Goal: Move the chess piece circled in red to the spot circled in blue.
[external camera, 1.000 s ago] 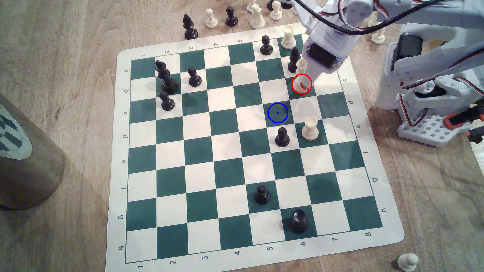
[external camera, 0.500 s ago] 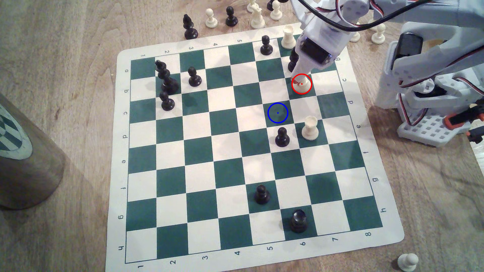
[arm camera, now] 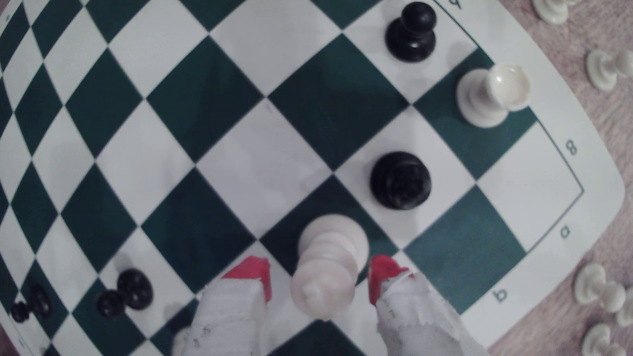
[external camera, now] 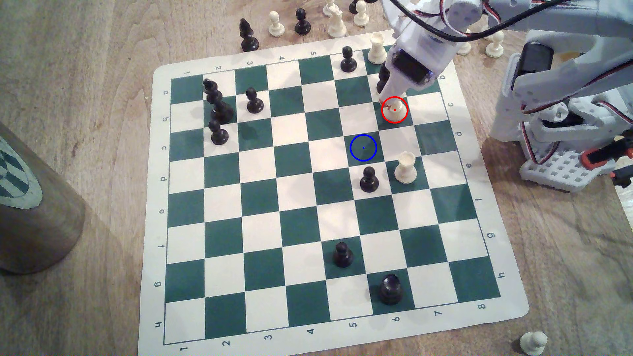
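The chess piece, a cream-white king (external camera: 395,110), stands on the green square inside the red ring, its top hidden by my wrist in the exterior view. In the wrist view the king (arm camera: 325,260) sits between my two red-tipped fingers (arm camera: 251,274), with a gap on each side. My gripper (external camera: 388,102) is open around the king's upper part (arm camera: 318,275). The spot (external camera: 363,147) is the green square with the blue ring, one square diagonally nearer and toward the exterior view's left; it is bare.
A tall black piece (external camera: 383,77) stands just behind the king, close to my wrist, and a white rook (external camera: 376,48) beyond it. A black pawn (external camera: 369,179) and a white rook (external camera: 406,167) border the spot's near side. Loose pieces lie off the board.
My gripper has shifted slightly toward the exterior view's left and farther back over the last second; the fingertip now shows at the king's left side. The king has stayed on its square.
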